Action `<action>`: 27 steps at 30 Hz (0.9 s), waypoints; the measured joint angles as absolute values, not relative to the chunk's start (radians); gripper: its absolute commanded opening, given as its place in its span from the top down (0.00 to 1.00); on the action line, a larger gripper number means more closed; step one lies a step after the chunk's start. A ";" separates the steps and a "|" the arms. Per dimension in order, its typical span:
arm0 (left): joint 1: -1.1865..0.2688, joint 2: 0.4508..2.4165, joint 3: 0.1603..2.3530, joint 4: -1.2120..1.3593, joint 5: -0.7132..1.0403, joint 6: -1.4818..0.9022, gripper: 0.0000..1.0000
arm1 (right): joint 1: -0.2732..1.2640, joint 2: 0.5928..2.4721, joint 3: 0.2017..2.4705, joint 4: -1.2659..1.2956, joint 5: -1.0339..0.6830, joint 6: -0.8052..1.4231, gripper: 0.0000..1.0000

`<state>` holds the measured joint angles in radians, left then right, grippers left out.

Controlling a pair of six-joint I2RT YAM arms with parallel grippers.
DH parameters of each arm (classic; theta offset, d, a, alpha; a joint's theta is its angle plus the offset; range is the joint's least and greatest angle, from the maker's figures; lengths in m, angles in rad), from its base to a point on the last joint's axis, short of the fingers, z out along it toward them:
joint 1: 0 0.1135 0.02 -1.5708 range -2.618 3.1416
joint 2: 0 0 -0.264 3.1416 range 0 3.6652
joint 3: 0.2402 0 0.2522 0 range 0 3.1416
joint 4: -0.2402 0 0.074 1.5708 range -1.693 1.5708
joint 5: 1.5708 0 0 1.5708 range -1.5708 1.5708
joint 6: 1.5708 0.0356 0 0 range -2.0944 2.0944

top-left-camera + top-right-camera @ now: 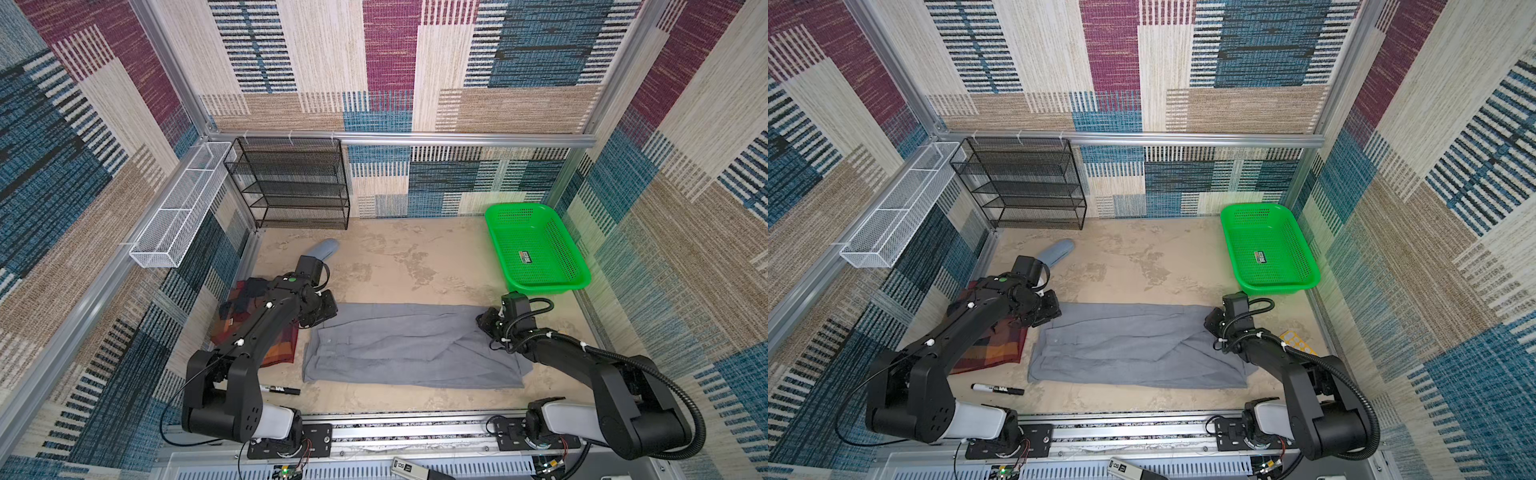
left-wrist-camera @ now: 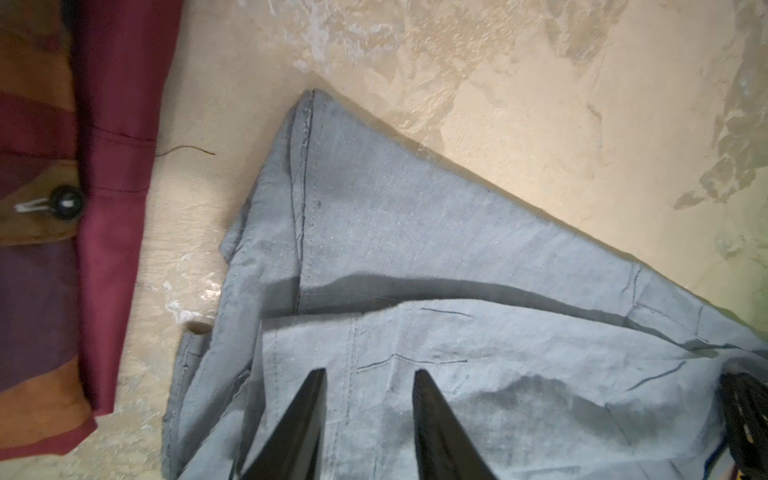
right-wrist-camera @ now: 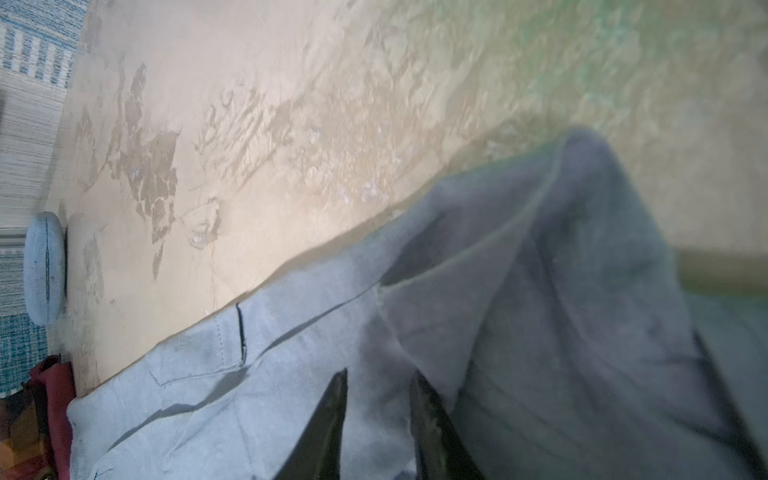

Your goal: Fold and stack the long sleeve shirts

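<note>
Grey trousers are lying in a long flat fold across the middle of the table (image 1: 415,257), with the plaid shirt (image 1: 282,347) just beside their left end. My left gripper (image 2: 368,370) sits spread over the grey's left end. The right gripper (image 3: 378,372) has its jaws apart too, over the right end.

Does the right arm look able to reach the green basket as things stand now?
Probably yes. The green basket stands close beyond the right gripper, on that arm's side, with only bare tabletop between; the gripper is open above the grey trousers.
</note>
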<state>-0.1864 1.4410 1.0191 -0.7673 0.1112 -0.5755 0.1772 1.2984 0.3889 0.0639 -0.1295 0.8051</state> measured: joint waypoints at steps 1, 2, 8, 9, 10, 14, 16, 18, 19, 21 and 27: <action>-0.187 1.448 1.015 -0.764 0.112 -0.575 0.61 | 0.177 1.304 0.383 0.084 -0.131 0.810 0.70; -0.188 1.456 1.010 -0.762 0.114 -0.575 0.61 | 0.177 1.313 0.379 0.106 -0.131 0.812 0.70; -0.188 1.478 1.003 -0.754 0.134 -0.576 0.60 | 0.177 1.408 0.426 0.178 -0.177 0.805 0.68; -0.188 1.474 1.003 -0.754 0.134 -0.576 0.60 | 0.177 1.440 0.452 0.186 -0.187 0.798 0.67; -0.188 1.470 1.003 -0.755 0.136 -0.576 0.60 | 0.177 1.470 0.478 0.187 -0.191 0.791 0.67; -0.188 1.439 0.999 -0.754 0.142 -0.581 0.59 | 0.177 1.635 0.630 0.212 -0.200 0.745 0.66; -0.188 1.412 0.981 -0.753 0.148 -0.592 0.59 | 0.177 1.728 0.715 0.242 -0.225 0.727 0.66; -0.188 1.381 0.956 -0.758 0.162 -0.609 0.58 | 0.178 1.796 0.781 0.269 -0.266 0.717 0.63; -0.189 1.364 0.944 -0.760 0.165 -0.622 0.56 | 0.185 1.825 0.817 0.272 -0.274 0.716 0.61; -0.192 1.338 0.930 -0.760 0.171 -0.635 0.55 | 0.213 1.858 0.899 0.222 -0.275 0.690 0.56; -0.213 1.294 0.922 -0.764 0.187 -0.667 0.55 | 0.333 1.785 0.984 0.029 -0.150 0.620 0.46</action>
